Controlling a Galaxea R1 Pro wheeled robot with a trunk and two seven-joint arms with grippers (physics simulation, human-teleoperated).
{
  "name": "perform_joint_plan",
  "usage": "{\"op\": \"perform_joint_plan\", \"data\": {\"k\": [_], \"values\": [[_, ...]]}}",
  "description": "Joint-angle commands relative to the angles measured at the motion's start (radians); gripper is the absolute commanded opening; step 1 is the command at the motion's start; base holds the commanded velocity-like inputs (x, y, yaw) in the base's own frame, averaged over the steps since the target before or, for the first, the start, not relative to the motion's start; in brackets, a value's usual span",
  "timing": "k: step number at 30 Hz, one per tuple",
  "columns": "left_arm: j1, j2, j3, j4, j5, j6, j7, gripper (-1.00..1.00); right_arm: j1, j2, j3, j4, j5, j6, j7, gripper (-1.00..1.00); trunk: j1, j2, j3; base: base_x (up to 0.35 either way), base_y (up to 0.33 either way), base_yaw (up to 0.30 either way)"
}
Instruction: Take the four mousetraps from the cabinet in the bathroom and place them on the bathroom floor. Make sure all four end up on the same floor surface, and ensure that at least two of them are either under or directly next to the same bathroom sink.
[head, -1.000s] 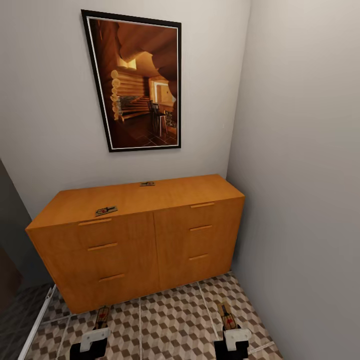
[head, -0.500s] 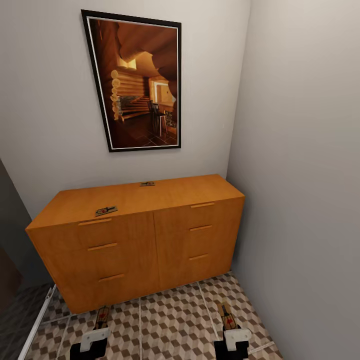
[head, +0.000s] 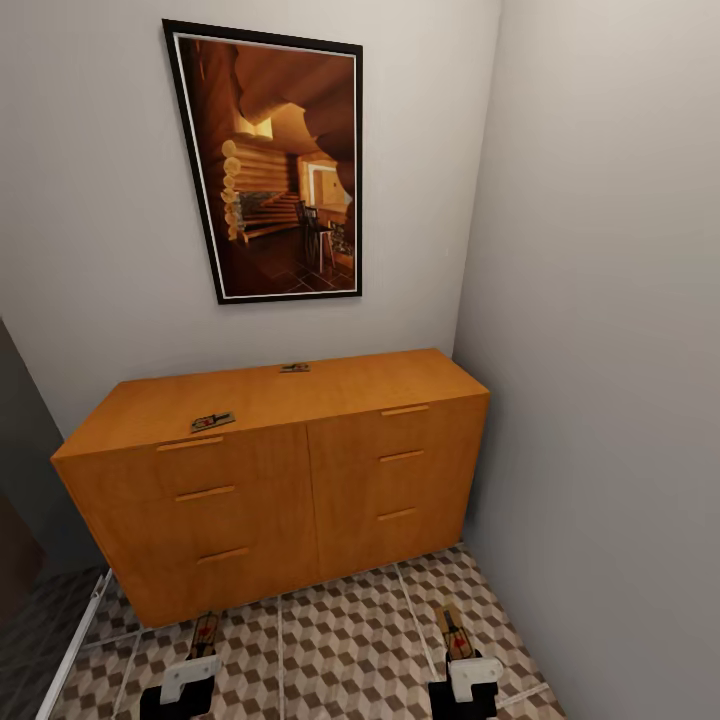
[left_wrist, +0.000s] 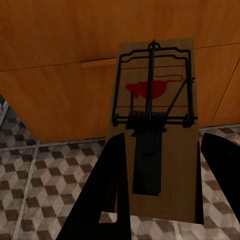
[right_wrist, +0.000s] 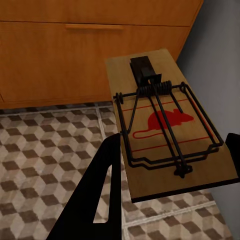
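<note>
- Progress, judged from what lies where: none of the four mousetraps rests on the bathroom floor (head: 340, 640) yet, so roughly the first half of the picking is done and all the placing remains.
- Left gripper (head: 186, 682), at 7 o'clock in the head view, has its two dark fingers (left_wrist: 107, 195) closed against the long edges of one mousetrap (left_wrist: 155, 130), held flat above the cube-pattern tiles, wire and red mouse mark upward.
- Right gripper (head: 465, 680), at 5 o'clock, is likewise clamped on a second mousetrap (right_wrist: 167, 125), carried level over the floor just in front of the cabinet (head: 280, 480).
- Two more traps lie on the cabinet top: one near its front left edge (head: 212, 421), toward 9 o'clock of centre, and a smaller-looking one at the back edge below the framed picture (head: 294, 368).
- All drawers appear closed.
- Left to do, as I judge it: set both held traps down on the patterned tiles, fetch the remaining two, and get at least two beside or under the sink, which these views do not let me place.
</note>
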Motion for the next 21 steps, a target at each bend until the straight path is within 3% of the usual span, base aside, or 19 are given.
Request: {"op": "perform_joint_plan", "data": {"k": [1, 9, 21], "values": [[-0.001, -0.001, -0.006, 0.002, -0.007, -0.003, 0.01, -1.0, -0.001, 0.0, 0.003, 0.001, 0.008, 0.0, -0.01, -1.0, 0.0, -0.001, -0.001, 0.0, 0.0, 0.0], [-0.001, -0.001, -0.006, 0.002, -0.007, -0.003, 0.01, -1.0, -0.001, 0.0, 0.003, 0.0, 0.008, -0.001, -0.012, -1.0, 0.0, -0.001, -0.001, -0.053, 0.055, -0.079], [-0.001, -0.001, -0.006, 0.002, -0.007, -0.003, 0.01, -1.0, -0.001, 0.0, 0.003, -0.001, 0.008, -0.001, -0.012, -1.0, 0.0, -0.001, -0.001, -0.2, 0.184, -0.244]]}}
